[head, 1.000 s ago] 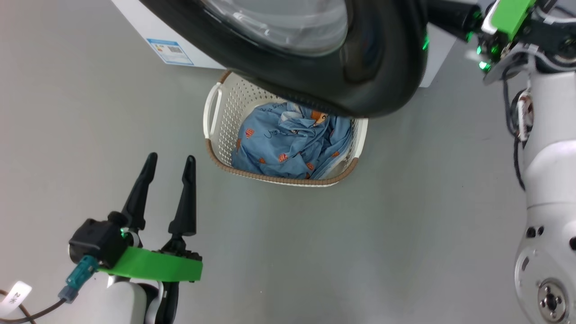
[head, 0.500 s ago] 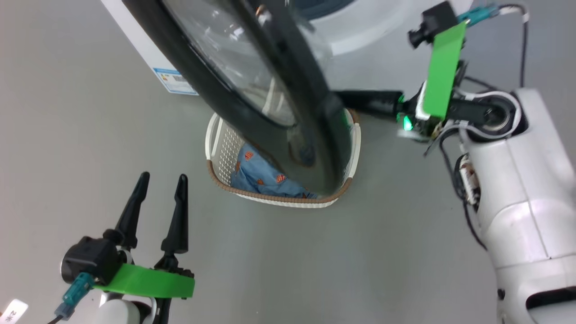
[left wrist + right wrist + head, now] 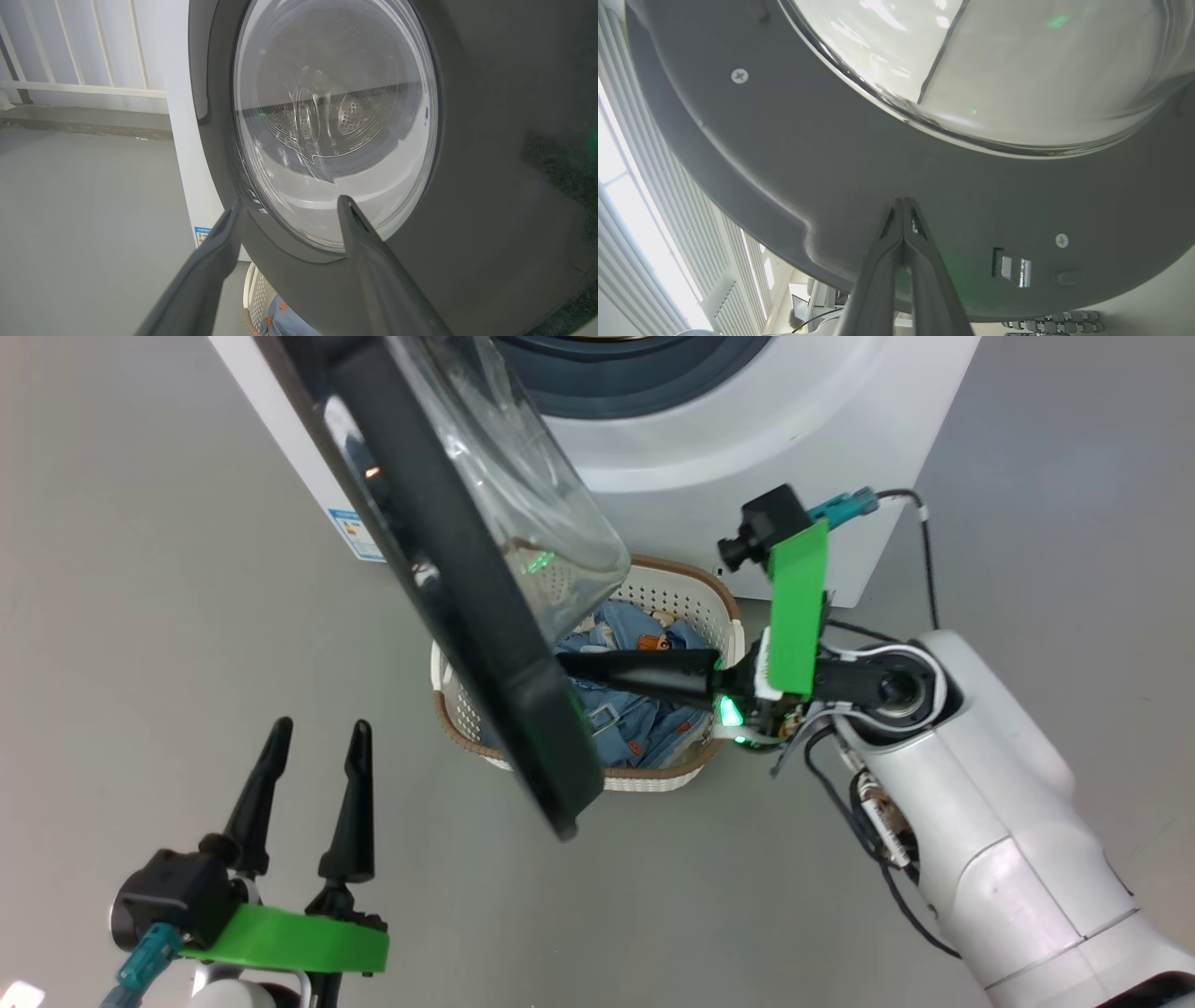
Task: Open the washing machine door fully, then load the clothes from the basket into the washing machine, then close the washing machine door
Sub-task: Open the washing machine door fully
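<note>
From my head, the washing machine door [image 3: 448, 616] stood swung out, edge-on, over the basket [image 3: 695, 593] of clothes [image 3: 644, 728] in front of the washing machine [image 3: 747, 457]. My right gripper [image 3: 571, 665] was closed on nothing, its tips at the door's inner side, and my left gripper [image 3: 319, 725] was wide open and empty, low and well apart from the door. My left wrist looked between spread fingers at the door's outer face and its glass window [image 3: 336, 130], and my right wrist showed my closed fingers meeting the grey inner rim just below the glass.
</note>
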Motion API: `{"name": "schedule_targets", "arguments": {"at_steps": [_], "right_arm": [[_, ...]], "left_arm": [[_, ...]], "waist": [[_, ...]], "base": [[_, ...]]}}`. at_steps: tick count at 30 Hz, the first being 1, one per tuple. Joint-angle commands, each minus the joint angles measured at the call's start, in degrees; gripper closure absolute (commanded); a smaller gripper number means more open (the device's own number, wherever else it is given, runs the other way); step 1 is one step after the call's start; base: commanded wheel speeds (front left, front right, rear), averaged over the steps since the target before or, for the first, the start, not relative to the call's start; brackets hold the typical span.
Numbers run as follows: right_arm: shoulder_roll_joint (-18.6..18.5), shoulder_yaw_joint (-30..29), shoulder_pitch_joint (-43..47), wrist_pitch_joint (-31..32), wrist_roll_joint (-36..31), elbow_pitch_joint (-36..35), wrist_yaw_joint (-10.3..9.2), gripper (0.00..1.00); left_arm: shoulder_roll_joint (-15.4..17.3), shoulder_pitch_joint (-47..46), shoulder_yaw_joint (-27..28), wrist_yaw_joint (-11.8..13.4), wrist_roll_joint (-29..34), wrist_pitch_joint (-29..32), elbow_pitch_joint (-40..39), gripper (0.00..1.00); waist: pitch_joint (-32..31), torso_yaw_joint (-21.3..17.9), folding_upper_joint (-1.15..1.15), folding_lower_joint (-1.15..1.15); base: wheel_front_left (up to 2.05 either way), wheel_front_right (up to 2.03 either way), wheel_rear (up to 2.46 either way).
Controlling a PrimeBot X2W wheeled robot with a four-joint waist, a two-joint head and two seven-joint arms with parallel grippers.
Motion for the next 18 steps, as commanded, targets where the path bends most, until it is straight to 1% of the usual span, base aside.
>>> {"name": "schedule_targets", "arguments": {"at_steps": [1, 10, 18], "right_arm": [[1.9, 2.5, 1.1, -0.9, 1.9, -1.6, 0.10, 1.00], [1.9, 12.4, 1.1, -7.3, 11.1, -2.5, 0.10, 1.00], [1.9, 19.0, -0.2, -12.2, 16.4, -2.8, 0.10, 1.00]], "left_arm": [[1.3, -0.1, 2.4, -0.2, 0.5, -0.5, -1.6, 0.00], [1.3, 0.1, 3.9, -0.2, 0.8, -0.5, -1.8, 0.00], [1.1, 0.1, 4.9, -0.2, 1.0, -0.5, -1.7, 0.00]], "waist": [[-0.1, 0.1, 0.00, 0.00], [-0.1, 0.3, 0.00, 0.00], [0.1, 0.6, 0.00, 0.00]], "base": [[0.00, 0.00, 0.00], [0.00, 0.00, 0.00], [0.00, 0.00, 0.00]]}}
